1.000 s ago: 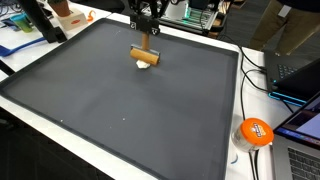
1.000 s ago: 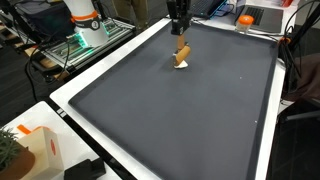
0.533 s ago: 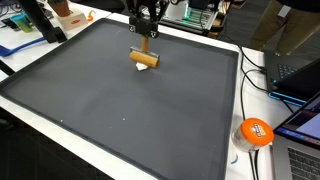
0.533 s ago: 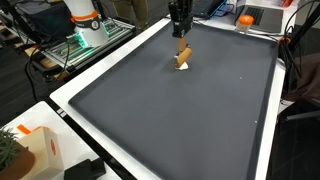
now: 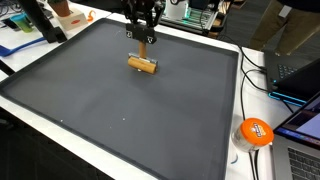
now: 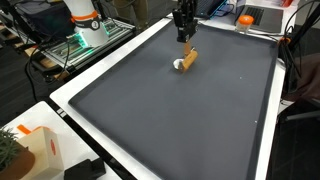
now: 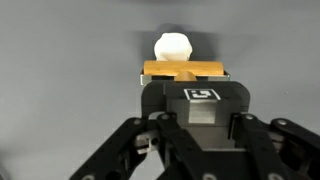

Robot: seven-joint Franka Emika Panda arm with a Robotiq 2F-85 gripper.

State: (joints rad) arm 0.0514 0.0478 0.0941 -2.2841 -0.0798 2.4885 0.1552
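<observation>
While clenched, tool (image 5: pixel 144 40) on wooden roller (image 5: pixel 143 65).

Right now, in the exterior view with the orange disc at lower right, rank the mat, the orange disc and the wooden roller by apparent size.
1. mat
2. orange disc
3. wooden roller, hanging under the gripper
The disc sits nearer the camera, so its lead over the roller is unsure.

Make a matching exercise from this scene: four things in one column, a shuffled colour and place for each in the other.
Things:
1 roller
2 mat
3 lump
4 lid

Colour and place:
a white, next to the roller
b tan, in the gripper
c orange, off the mat
d dark grey, under the roller

Pairs: 1-b, 2-d, 3-a, 4-c.
</observation>
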